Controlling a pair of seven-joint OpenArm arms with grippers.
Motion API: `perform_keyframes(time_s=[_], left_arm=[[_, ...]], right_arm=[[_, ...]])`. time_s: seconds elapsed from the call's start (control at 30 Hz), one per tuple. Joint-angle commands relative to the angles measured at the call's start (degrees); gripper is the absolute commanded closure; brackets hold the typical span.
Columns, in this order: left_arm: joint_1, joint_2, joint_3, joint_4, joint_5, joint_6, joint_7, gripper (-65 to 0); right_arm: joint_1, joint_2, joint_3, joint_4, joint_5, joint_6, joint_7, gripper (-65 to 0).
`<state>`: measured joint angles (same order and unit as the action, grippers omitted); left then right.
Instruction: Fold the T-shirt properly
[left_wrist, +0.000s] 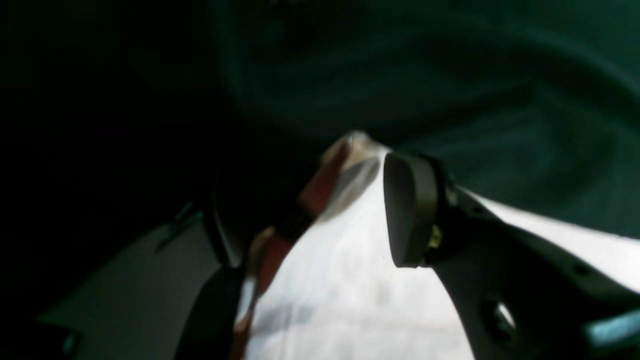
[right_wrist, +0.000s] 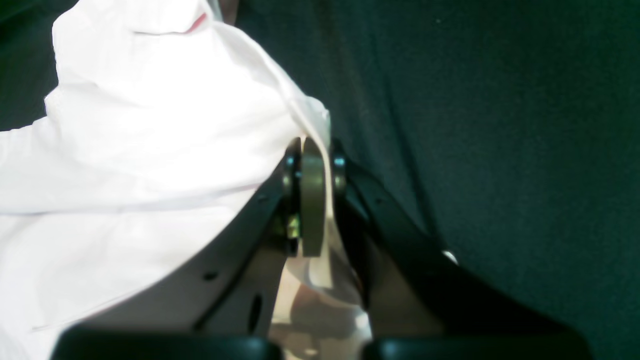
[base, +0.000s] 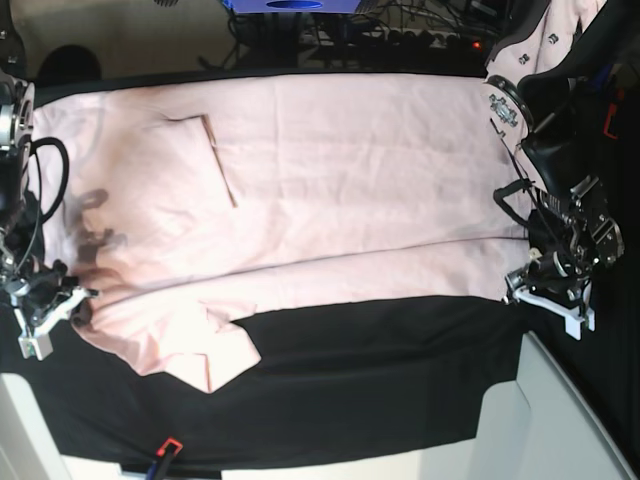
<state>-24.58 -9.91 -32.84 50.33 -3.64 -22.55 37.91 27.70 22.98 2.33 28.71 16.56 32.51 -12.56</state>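
Our right gripper (right_wrist: 312, 200) pinches the T-shirt (base: 330, 190) hem to anchor it; our left gripper (left_wrist: 310, 210) stands spread, hem between its jaws.

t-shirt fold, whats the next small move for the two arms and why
Probably the left gripper should close too: the right one's jaws are shut on the T-shirt edge, while the left gripper stands open with cloth loose between its jaws. The near sleeve still sticks out on the black cloth.
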Motion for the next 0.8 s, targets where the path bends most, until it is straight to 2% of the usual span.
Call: perform_keyframes(time_s=[0.0, 0.13, 0.27, 0.43, 0.47, 0.6, 0.63, 0.7, 0.77], left_arm=[[-1.84, -1.03, 0.09, -0.35, -0.45, -0.09, -1.03, -40.0], [-4.04, -1.21, 0.09, -4.39, -0.45, -0.09, -1.65, -40.0], [-4.65, -1.21, 0.09, -7.38, -0.01, 0.0, -4.64, -40.0], [-5.88, -0.59, 0.09, -10.72, 6.58, 0.0, -7.1, -38.8], [-5.88, -0.59, 0.09, -11.42, 7.02, 0.0, -7.27, -36.3], [-6.59, -0.59, 0.09, -13.01, 6.94, -0.09, -7.27, -8.2], [-6.59, -0.59, 0.09, -12.83, 6.94, -0.09, -7.27, -3.7], [-6.59, -0.59, 0.09, -12.57, 6.94, -0.09, -7.27, -0.2], [-6.67, -0.59, 0.0, -12.48, 6.94, -0.09, -7.27, 0.0]], right_arm=[[1.62, 1.06, 0.09, 0.96, 0.81, 0.32, 1.26, 0.0], [1.53, 0.97, 0.09, 0.96, 0.81, 0.32, 1.26, 0.0], [1.53, 0.97, 0.09, 0.96, 0.81, 0.32, 1.26, 0.0], [1.53, 0.97, 0.09, 0.96, 0.72, 0.32, 1.26, 0.0], [1.53, 0.97, 0.09, 0.96, 0.72, 0.32, 1.26, 0.0], [1.53, 0.97, 0.09, 0.96, 0.72, 0.32, 1.26, 0.0], [1.53, 0.97, 0.09, 0.96, 0.72, 0.32, 1.26, 0.0], [1.53, 0.97, 0.09, 0.96, 0.72, 0.32, 1.26, 0.0], [1.53, 0.97, 0.09, 0.96, 0.72, 0.32, 1.26, 0.0]])
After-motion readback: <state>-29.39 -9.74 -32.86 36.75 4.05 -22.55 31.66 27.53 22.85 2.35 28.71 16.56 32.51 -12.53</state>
